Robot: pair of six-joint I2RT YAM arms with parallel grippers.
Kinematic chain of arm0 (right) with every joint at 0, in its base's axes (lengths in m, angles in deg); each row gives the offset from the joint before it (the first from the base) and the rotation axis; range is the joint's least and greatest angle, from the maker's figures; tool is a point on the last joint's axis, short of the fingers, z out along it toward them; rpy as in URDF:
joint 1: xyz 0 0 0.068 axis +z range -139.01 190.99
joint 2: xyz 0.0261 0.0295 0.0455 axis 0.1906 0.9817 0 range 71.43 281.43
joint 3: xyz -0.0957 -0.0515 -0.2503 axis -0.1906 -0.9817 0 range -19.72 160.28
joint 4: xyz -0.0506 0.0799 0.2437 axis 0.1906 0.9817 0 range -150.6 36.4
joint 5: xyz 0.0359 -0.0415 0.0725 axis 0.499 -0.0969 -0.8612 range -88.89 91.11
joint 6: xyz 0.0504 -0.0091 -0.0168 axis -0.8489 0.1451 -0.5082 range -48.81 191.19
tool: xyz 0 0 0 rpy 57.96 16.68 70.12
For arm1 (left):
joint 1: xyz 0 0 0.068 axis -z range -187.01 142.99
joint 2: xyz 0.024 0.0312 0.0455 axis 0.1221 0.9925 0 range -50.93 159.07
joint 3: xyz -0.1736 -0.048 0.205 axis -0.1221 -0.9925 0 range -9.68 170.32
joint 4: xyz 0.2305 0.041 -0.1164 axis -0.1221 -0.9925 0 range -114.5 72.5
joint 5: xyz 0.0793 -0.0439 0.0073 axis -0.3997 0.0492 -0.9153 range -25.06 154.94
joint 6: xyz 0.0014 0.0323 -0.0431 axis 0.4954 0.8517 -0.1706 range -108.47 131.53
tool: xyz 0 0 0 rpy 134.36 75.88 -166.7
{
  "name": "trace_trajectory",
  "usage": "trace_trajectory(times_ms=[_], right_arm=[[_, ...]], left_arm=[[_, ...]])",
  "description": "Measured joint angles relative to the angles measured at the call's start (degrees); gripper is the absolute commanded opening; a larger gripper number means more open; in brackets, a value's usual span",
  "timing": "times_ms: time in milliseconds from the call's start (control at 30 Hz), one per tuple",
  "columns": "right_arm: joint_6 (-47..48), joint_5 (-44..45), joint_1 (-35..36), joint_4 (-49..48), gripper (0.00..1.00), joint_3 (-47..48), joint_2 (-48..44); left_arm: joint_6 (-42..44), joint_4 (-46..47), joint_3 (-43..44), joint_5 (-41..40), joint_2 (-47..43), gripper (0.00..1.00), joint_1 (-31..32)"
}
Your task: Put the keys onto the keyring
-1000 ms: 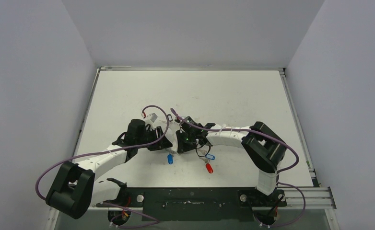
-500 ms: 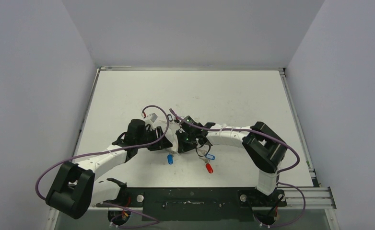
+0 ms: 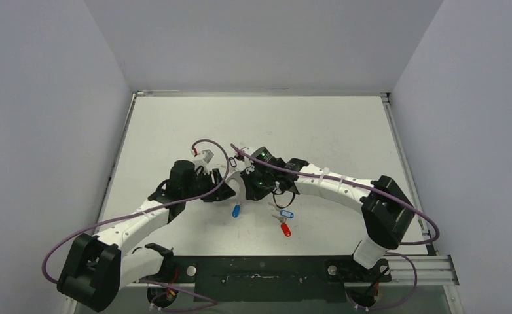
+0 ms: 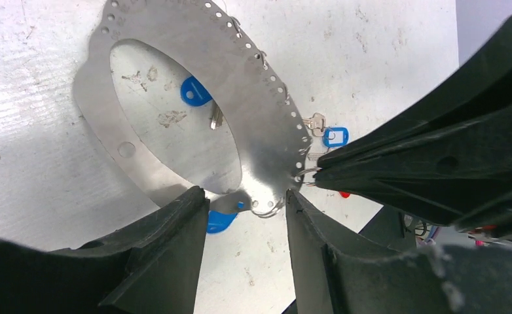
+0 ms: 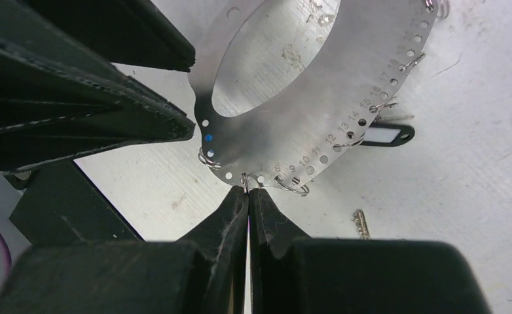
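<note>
The keyring (image 4: pixel 260 124) is a flat silvery hoop with numbered holes and small split rings along its rim. It also shows in the right wrist view (image 5: pixel 345 85). My left gripper (image 4: pixel 243 196) spans the hoop's band, with its fingers part open. My right gripper (image 5: pixel 247 190) is shut on a small split ring at the hoop's rim. A dark blue-tagged key (image 3: pixel 236 210) lies below the hoop and shows through its opening (image 4: pixel 194 90). A light blue-tagged key (image 3: pixel 283 214) and a red-tagged key (image 3: pixel 285 229) lie on the table to the right.
Both arms meet mid-table (image 3: pixel 319 131), wrists close together, with purple cables looping over them. A bare silver key (image 5: pixel 361 222) lies on the table beside my right fingers. Walls enclose the table on three sides.
The right arm has raised its gripper. The left wrist has shifted a little forward. The dark blue tag has moved slightly up and right.
</note>
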Motion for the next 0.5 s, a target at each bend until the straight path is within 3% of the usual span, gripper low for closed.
trace_trajectory(times_ms=[300, 500], right_arm=[[7.19, -0.13, 0.00, 6.47, 0.00, 3.06, -2.99], [10.38, -1.51, 0.00, 9.60, 0.00, 4.17, -4.72]], left_arm=[[2.97, 0.61, 0.00, 0.50, -4.26, 0.44, 0.00], [4.28, 9.44, -2.25, 3.23, -8.00, 0.42, 0.00]])
